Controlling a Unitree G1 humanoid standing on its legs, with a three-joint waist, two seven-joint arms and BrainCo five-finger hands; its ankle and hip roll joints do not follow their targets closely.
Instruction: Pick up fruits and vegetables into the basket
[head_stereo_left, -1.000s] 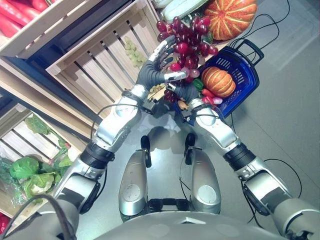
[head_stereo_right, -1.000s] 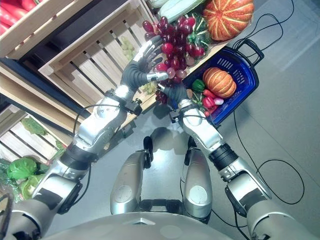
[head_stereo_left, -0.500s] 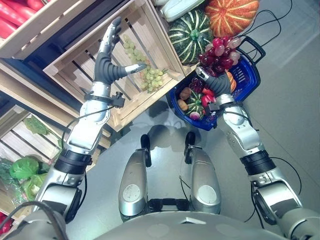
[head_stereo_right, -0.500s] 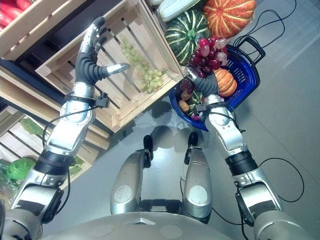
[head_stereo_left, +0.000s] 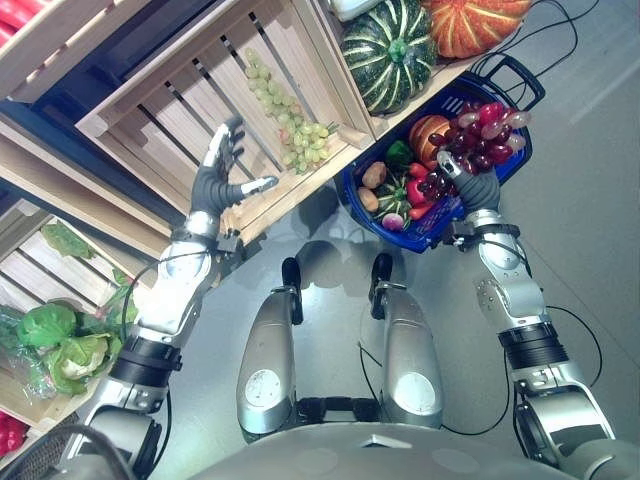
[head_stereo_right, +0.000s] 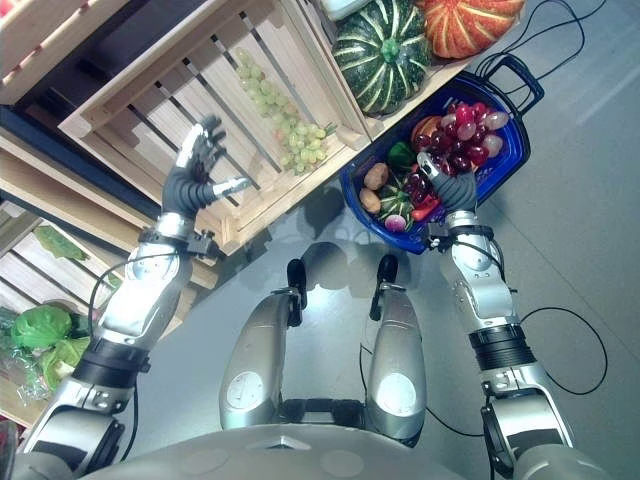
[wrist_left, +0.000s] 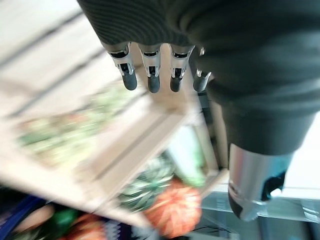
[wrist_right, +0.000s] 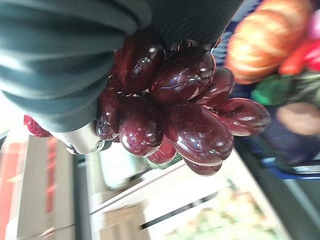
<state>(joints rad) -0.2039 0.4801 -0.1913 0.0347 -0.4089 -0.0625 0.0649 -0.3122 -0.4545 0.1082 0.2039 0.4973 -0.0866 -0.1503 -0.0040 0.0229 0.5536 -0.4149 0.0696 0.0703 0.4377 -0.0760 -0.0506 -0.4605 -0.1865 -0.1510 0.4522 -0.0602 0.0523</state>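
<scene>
The right hand (head_stereo_left: 478, 187) holds one bunch of glossy dark red grapes (head_stereo_left: 480, 135), fingers curled round it, above the blue plastic basket (head_stereo_right: 520, 140). Inside the basket sit one small orange pumpkin (head_stereo_left: 428, 133) and several smaller items (too jumbled to count). The left hand (head_stereo_left: 217, 172) is raised with fingers spread, empty, before the wooden slatted crate (head_stereo_left: 190, 100) holding one bunch of green grapes (head_stereo_left: 290, 130). One striped green pumpkin (head_stereo_right: 378, 52) and one orange pumpkin (head_stereo_right: 470, 22) lie behind. The right wrist view shows the grapes close up against the hand's dark cover.

Basket (head_stereo_left: 510, 170) on floor, right of crate (head_stereo_left: 180, 120).
Grapes (head_stereo_left: 290, 125) in crate; striped squash (head_stereo_left: 390, 55) behind basket (pumpkin (head_stereo_left: 478, 22) further right); cabbages (head_stereo_left: 60, 340) far left.
</scene>
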